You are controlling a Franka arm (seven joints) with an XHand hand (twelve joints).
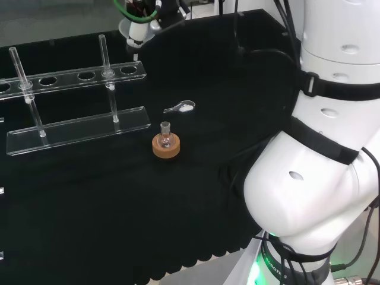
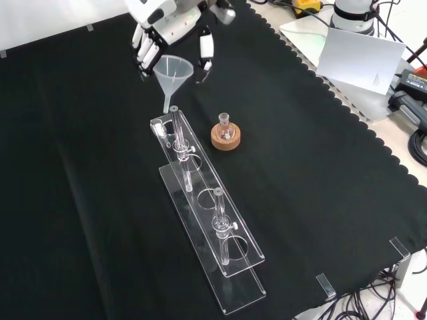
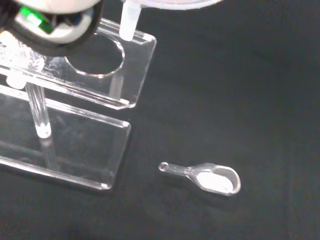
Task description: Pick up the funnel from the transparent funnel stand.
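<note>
A clear funnel [image 2: 175,70] hangs just above the far end of the transparent stand [image 2: 212,230], and the hand [image 2: 168,25] is curled round its rim from above. In the front view its stem tip sits a little above the stand's end hole. In the head view the funnel [image 1: 135,34] hangs below the hand [image 1: 148,10], over the right end of the stand [image 1: 71,78]. The wrist view has the funnel stem [image 3: 128,23] free beside the end hole of the stand's upper plate [image 3: 131,75].
Two upright glass tubes [image 2: 178,137] [image 2: 219,215] stand in the rack. A cork ring with a small flask [image 2: 225,135] sits right of the stand in the front view. A clear spoon with white powder [image 3: 212,178] lies on the cloth. The arm's white links [image 1: 320,154] fill the head view's right.
</note>
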